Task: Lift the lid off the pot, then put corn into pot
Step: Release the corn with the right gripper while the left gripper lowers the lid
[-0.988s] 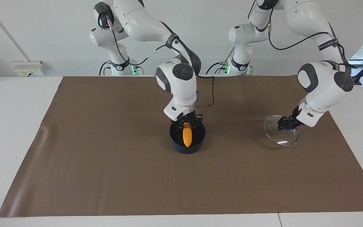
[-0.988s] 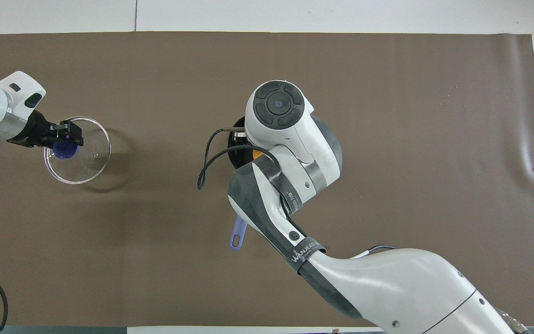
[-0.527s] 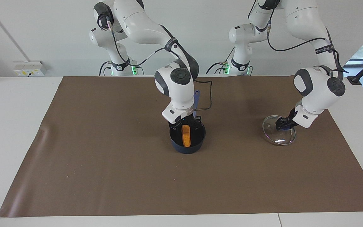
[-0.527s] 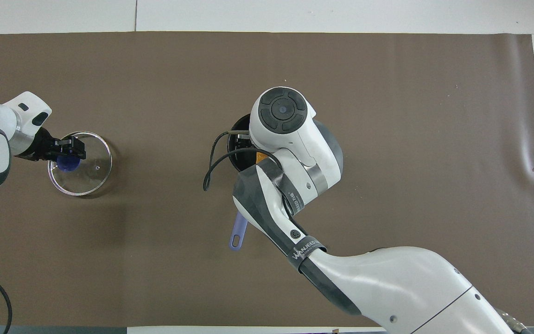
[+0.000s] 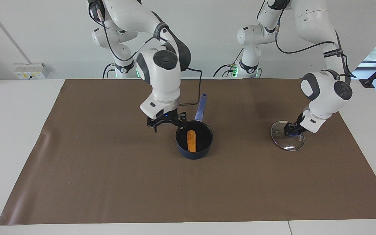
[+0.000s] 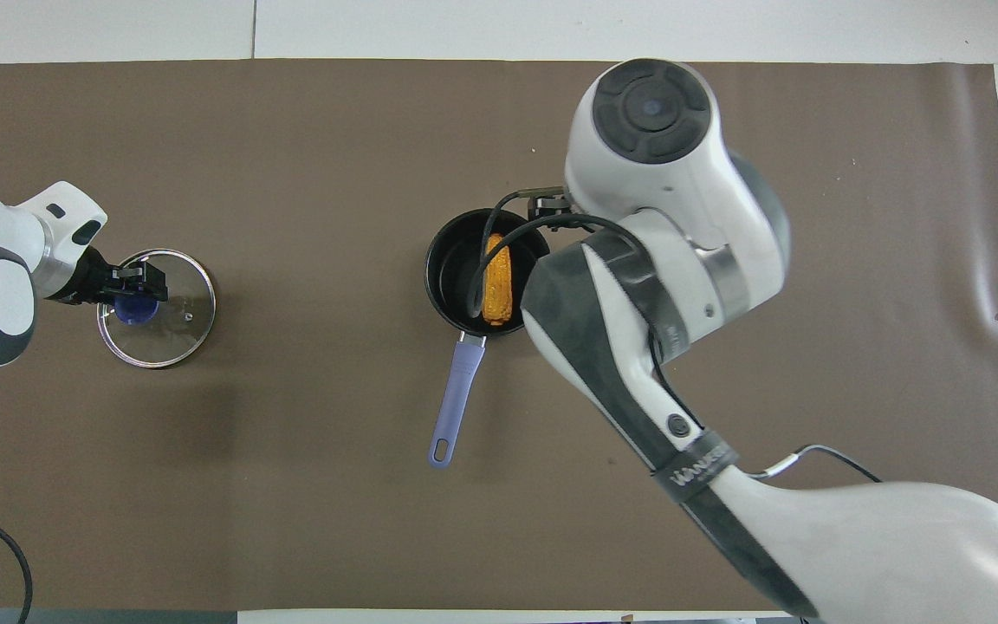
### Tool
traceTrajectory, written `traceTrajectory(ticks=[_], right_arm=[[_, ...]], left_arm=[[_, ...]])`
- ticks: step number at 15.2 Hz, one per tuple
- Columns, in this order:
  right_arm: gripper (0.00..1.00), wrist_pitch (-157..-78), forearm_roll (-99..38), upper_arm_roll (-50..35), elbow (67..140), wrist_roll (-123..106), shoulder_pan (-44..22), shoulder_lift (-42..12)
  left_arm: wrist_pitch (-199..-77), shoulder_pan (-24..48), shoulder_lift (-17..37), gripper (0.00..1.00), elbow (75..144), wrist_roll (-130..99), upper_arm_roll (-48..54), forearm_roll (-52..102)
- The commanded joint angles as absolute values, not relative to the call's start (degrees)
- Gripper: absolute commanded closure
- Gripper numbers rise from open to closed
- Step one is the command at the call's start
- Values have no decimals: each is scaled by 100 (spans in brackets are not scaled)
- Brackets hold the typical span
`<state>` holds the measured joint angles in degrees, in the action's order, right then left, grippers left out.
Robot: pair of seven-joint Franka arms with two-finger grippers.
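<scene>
Glass is making up most of the lid (image 5: 287, 140), so it is likely fragile and slick at its metal rim; the blue knob at its centre looks like the one sound place to take it. That is where the left gripper (image 5: 291, 129) is holding it, with the lid lying low on the brown mat (image 5: 109, 182), toward the left arm's end of the table; whether it is resting fully I cannot tell. The left arm is bending steeply down, wrist angled toward the knob.

The corn (image 5: 191, 140) is lying inside the pot (image 5: 194, 139), light and bumpy by the look of it. The right gripper (image 5: 166, 123) is hanging just beside the pot's rim, fingers spread and holding nothing, its forearm rising steeply above it. The pot's handle is pointing toward the robots.
</scene>
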<state>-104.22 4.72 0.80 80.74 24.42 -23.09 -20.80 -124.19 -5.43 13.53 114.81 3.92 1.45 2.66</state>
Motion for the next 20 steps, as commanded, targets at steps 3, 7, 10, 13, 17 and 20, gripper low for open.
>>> traceTrajectory(ticks=[3,7,10,13,17,20], right_arm=[[0,-9485,177,-18,8148,742,-811,-960],[0,-8816,176,0,8577,-646,129,-379],[0,-8859,185,263,9113,-1108,158,-28],[0,-9061,185,308,9859,-1168,184,359],[0,-9044,176,422,9835,-1151,202,325],[0,-9202,211,413,9581,-1151,185,194]], left_arm=[[-12560,-580,1151,55,11707,677,176,176],[-12253,-423,1151,0,11296,677,184,167],[-11456,-45,1081,0,10576,493,167,167],[-10366,385,1046,0,9627,-279,193,-359],[-9170,510,38,0,9641,-290,237,-369],[-8527,536,-456,0,9729,-308,237,-352]])
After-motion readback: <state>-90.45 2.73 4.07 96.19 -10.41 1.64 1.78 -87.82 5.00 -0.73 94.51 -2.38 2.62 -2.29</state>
